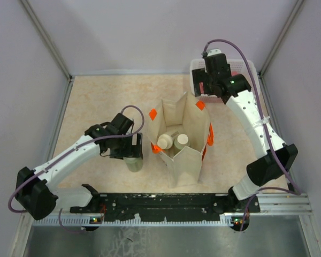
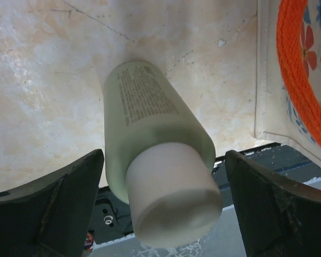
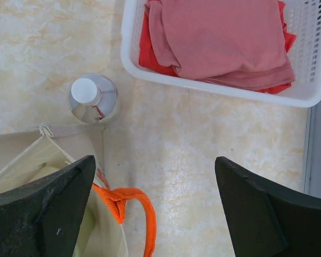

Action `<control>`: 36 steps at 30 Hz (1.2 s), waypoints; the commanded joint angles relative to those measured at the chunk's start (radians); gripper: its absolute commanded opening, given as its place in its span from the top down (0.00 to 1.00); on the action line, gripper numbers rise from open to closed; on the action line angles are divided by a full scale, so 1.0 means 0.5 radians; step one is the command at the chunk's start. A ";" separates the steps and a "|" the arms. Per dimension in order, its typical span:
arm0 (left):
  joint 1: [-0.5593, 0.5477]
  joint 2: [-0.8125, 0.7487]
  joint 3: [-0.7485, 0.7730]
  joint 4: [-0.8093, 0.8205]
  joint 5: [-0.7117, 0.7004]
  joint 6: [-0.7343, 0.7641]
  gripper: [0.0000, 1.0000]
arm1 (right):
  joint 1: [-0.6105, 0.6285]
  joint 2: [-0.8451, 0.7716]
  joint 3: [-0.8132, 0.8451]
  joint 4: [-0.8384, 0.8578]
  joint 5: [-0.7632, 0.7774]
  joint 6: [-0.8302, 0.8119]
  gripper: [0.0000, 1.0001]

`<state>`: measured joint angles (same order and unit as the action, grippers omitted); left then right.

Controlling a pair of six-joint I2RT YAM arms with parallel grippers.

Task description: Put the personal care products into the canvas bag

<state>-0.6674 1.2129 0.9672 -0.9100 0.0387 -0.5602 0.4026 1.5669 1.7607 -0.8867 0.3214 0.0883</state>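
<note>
A sage-green bottle (image 2: 150,123) with an off-white cap (image 2: 174,195) stands upright on the table, just left of the canvas bag (image 1: 188,152). My left gripper (image 2: 163,171) is open around its top, with a gap between each finger and the bottle; in the top view the left gripper (image 1: 130,151) is over the bottle (image 1: 134,163). Two capped bottles (image 1: 165,141) (image 1: 181,140) are inside the bag. My right gripper (image 3: 155,160) is open and empty, above the floor between the bag's corner (image 3: 37,155) and the basket. A small clear bottle (image 3: 92,98) with a white cap stands beside that corner.
A white lattice basket (image 3: 214,88) holding a red cloth (image 3: 219,37) sits at the back right, also in the top view (image 1: 236,67). Orange bag handles (image 3: 136,206) (image 2: 297,75) hang off the bag. Grey walls enclose the table; a black rail (image 1: 166,202) runs along the near edge.
</note>
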 commanded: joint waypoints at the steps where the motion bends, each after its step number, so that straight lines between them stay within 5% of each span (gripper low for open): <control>1: -0.009 0.081 -0.046 0.230 -0.026 0.001 0.00 | -0.015 -0.075 0.034 0.045 0.024 -0.034 0.07; 5: -0.009 0.168 -0.066 0.255 -0.017 0.021 0.05 | -0.015 -0.054 0.080 0.029 0.045 -0.039 0.07; 7: -0.009 0.180 -0.070 0.255 0.003 0.029 0.15 | -0.017 -0.054 0.083 0.031 0.051 -0.044 0.07; 16: -0.009 0.115 -0.130 0.243 0.015 -0.008 0.98 | -0.017 -0.029 0.091 0.033 0.054 -0.054 0.07; 24: -0.006 0.052 0.158 0.206 -0.119 0.038 1.00 | -0.014 -0.026 0.102 0.028 0.050 -0.057 0.07; 36: -0.006 -0.006 0.780 -0.057 -0.712 0.106 1.00 | -0.017 -0.093 0.076 0.006 0.097 -0.078 0.07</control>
<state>-0.6678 1.2686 1.2575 -0.9272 -0.1768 -0.5369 0.4026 1.5669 1.7638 -0.8902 0.3405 0.0628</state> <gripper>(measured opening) 0.761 0.932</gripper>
